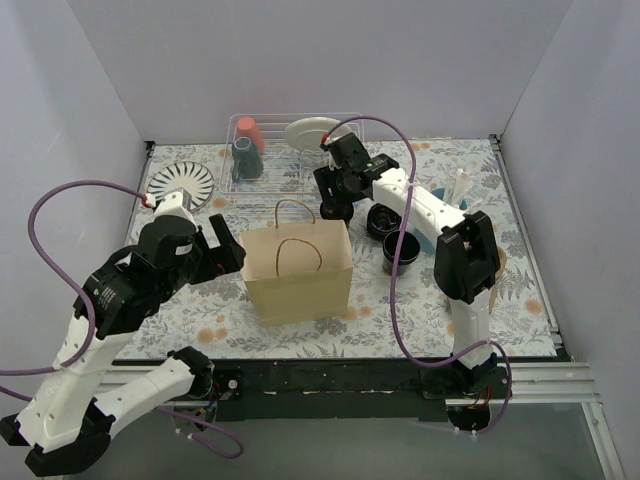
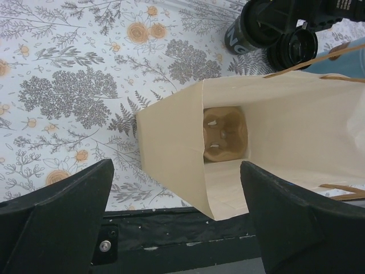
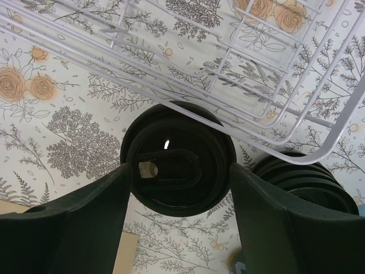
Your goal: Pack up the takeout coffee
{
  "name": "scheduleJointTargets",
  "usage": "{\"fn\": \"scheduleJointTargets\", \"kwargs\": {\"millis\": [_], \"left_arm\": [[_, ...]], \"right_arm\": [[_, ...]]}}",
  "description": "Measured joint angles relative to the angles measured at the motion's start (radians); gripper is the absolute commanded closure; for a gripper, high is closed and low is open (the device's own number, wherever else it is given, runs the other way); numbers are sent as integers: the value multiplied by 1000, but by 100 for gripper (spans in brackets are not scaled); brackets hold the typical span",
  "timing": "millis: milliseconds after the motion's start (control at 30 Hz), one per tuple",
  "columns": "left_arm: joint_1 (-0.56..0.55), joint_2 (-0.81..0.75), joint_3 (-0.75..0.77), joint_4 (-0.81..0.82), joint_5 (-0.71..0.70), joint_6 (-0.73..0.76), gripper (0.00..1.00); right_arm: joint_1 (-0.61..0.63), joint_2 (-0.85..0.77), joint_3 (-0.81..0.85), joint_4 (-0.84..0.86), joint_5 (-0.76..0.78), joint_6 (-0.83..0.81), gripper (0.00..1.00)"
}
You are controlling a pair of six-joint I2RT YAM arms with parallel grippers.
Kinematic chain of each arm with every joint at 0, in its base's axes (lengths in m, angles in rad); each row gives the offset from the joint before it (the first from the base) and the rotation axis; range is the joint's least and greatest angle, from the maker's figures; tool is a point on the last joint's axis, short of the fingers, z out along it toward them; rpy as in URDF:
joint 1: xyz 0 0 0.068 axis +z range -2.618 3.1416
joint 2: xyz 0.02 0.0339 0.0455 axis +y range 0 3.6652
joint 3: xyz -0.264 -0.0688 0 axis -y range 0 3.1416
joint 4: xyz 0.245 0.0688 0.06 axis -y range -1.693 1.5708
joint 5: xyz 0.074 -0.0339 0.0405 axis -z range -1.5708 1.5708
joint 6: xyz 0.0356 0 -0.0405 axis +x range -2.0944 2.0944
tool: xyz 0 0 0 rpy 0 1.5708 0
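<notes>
A brown paper bag (image 1: 298, 270) stands open in the middle of the table, and its inside shows in the left wrist view (image 2: 274, 131). My right gripper (image 1: 334, 203) is behind the bag, near the rack. In the right wrist view its fingers (image 3: 85, 222) press both sides of a black cup with a ringed lid (image 3: 178, 165). A black open cup (image 1: 382, 222) and another dark cup (image 1: 400, 252) stand right of the bag. My left gripper (image 2: 177, 228) is open and empty, by the bag's left edge.
A white wire rack (image 1: 290, 150) at the back holds a teal tumbler (image 1: 245, 160), a red tumbler (image 1: 248, 130) and a white plate (image 1: 312, 130). A striped plate (image 1: 182, 182) lies at the back left. White sticks (image 1: 462, 187) stand at the right.
</notes>
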Motion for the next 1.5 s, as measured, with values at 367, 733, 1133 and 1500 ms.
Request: {"fn": "scheduleJointTargets", "kwargs": {"millis": [367,733,1133,1500], "left_arm": [[0,26,69,-26,-42,8,7],[0,47,69,-26,-42,19,7],[0,87,101,-26,-42,35,7],[0,107,103,-22,-42,38,7]], "right_arm": [[18,2,5,-35,82,-4,28],[13,2,3,-39,42,2,22],[13,0,-8,-37,29,5,18],[13,-28,8,-37,38,-4,18]]}}
